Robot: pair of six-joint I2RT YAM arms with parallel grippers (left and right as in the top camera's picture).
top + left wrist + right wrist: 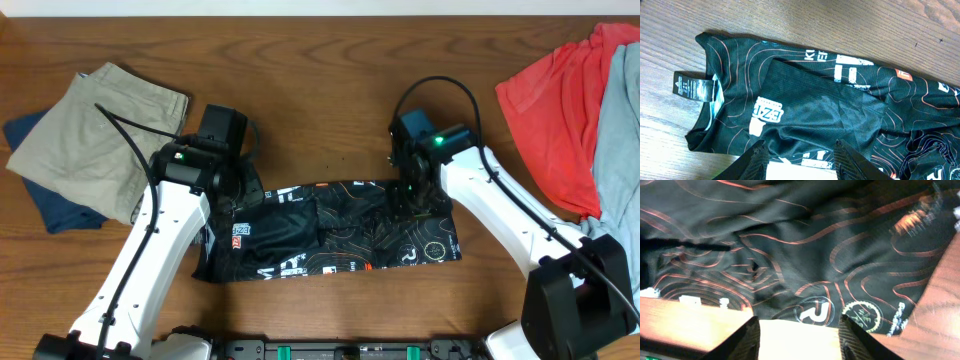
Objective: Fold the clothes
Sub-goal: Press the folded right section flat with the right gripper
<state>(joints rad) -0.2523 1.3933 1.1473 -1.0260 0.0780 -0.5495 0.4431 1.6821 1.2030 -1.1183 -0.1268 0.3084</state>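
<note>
The black jersey (340,228) with thin orange contour lines and white lettering lies in a long folded band across the table's front middle. Its collar with a black tag shows in the left wrist view (790,100). Its round logos show in the right wrist view (790,255). My left gripper (225,195) hovers over the jersey's left end, fingers open and empty (800,152). My right gripper (410,195) hovers over the jersey's right part, fingers open and empty (799,327).
Khaki shorts (95,125) lie on a navy garment (50,200) at the far left. A red shirt (565,100) and a grey-blue garment (618,140) are heaped at the far right. The table's front edge runs well below the jersey.
</note>
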